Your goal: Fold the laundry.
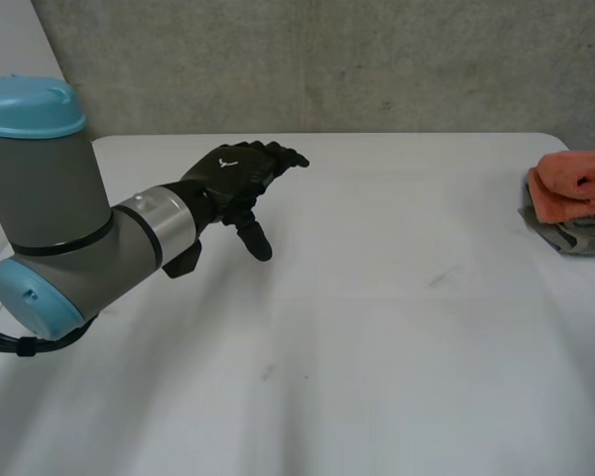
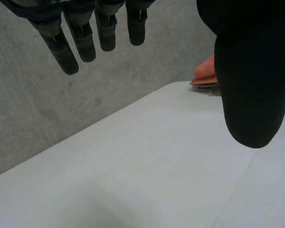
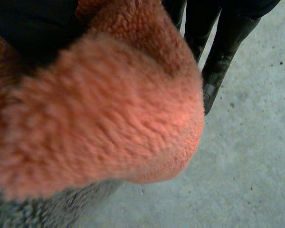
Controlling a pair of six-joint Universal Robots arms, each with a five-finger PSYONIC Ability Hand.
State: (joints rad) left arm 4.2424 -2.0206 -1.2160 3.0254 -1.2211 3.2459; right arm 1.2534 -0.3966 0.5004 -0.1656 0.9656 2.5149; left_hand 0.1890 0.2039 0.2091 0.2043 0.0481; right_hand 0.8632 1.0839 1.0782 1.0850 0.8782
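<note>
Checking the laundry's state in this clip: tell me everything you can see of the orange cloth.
The orange cloth is fluffy, terry-like, folded into a thick bundle with rounded folds. It lies at the right edge of the table, on top of a grey cloth. The right hand is close against it; whether it grips the cloth is unclear.

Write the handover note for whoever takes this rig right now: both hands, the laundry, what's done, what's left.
Left robot hand: open, holding nothing, over the white table, well apart from the laundry.
Right robot hand: at the orange towel; its grip cannot be read.
Laundry: orange towel folded, lying on a grey cloth at the table's right edge.
Done: the pile looks folded and stacked.
Left: check the Right robot hand's hold, then probably draw it off the pile.
</note>
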